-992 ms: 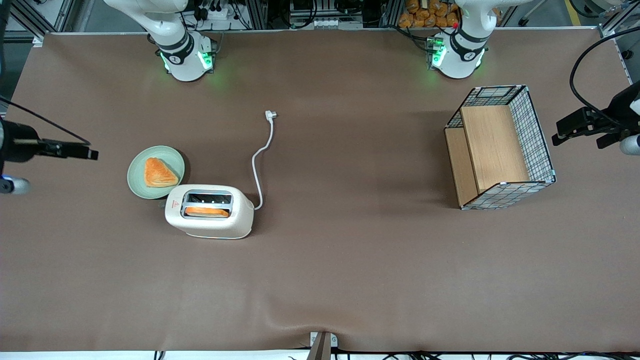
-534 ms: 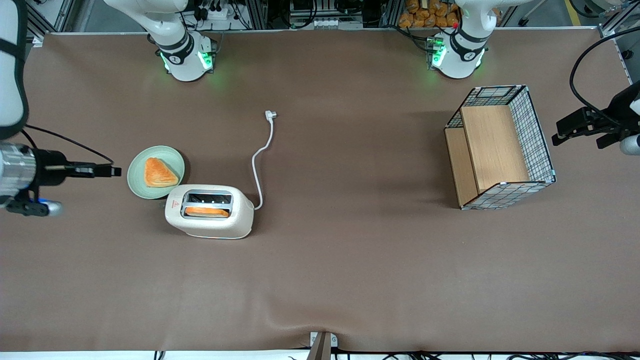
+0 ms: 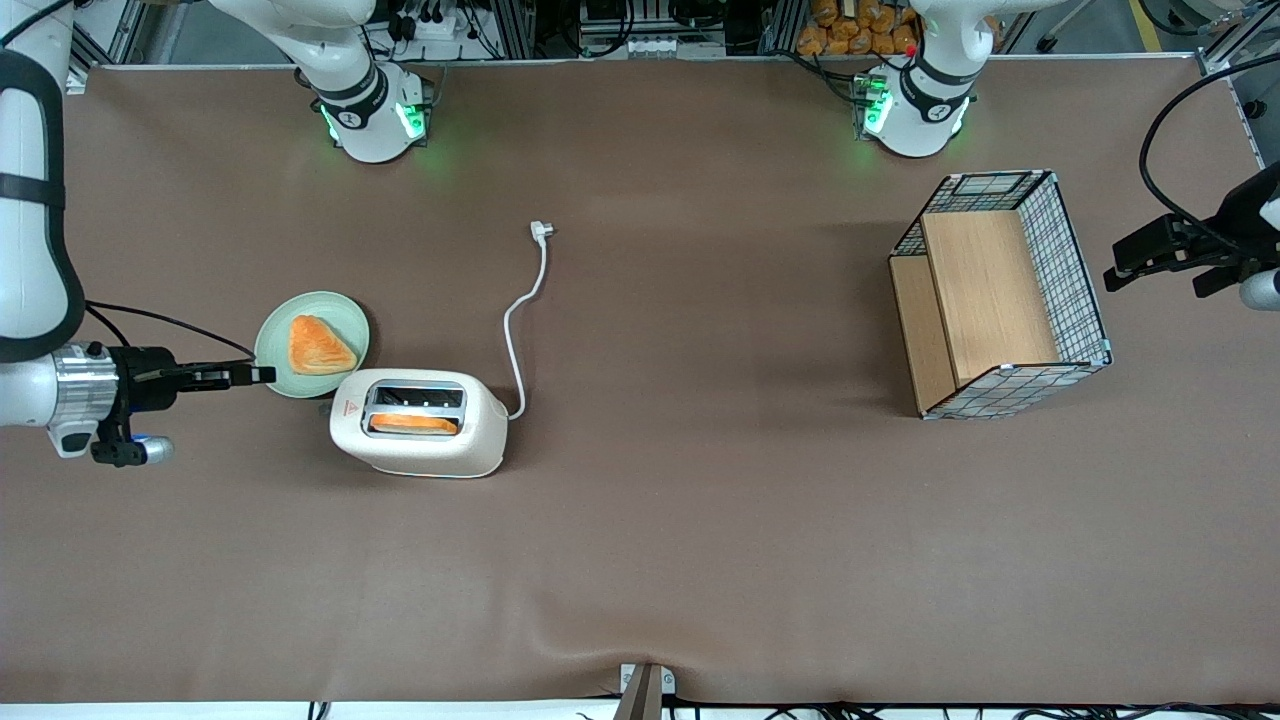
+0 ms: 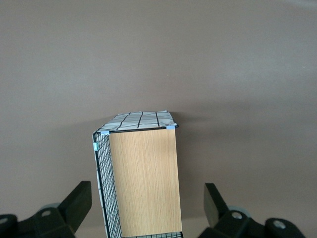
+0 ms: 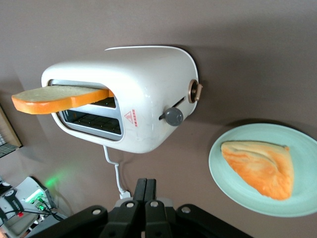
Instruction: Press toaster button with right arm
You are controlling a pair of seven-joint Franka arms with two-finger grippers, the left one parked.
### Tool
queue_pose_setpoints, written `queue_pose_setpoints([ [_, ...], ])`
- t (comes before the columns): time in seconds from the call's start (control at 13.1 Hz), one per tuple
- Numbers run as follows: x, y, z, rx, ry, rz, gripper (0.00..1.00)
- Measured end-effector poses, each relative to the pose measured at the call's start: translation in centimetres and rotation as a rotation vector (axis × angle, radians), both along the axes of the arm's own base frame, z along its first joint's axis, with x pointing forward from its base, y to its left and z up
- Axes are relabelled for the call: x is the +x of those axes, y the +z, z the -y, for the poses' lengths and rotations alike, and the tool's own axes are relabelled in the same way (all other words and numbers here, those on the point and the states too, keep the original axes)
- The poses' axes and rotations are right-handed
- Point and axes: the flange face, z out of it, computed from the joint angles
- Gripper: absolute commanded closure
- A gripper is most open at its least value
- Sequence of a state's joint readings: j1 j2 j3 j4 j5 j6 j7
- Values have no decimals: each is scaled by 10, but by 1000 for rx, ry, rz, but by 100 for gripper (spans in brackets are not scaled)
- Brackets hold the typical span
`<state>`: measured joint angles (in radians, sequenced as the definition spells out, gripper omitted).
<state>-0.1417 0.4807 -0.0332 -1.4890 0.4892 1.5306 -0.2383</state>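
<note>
While its jaws stay pressed together, the right arm (image 3: 40, 385) comes down toward the toaster (image 3: 418, 422).

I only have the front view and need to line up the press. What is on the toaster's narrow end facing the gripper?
Observer: The right wrist view shows the toaster button, a grey tab sticking out of the toaster.
Operator: Anything else on that end?
Observer: A small tan dial sits beside the button.
Operator: And the fingers?
Observer: The gripper, short of the toaster near the plate, has its fingers closed together.
</note>
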Motion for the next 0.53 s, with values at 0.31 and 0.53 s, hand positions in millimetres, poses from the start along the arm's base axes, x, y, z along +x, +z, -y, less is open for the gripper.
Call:
queue_pose_setpoints([
  [0.31,5,-40,0,107,-5,8,100],
  [0.53,4,-87,-2,184,-26,22,100],
])
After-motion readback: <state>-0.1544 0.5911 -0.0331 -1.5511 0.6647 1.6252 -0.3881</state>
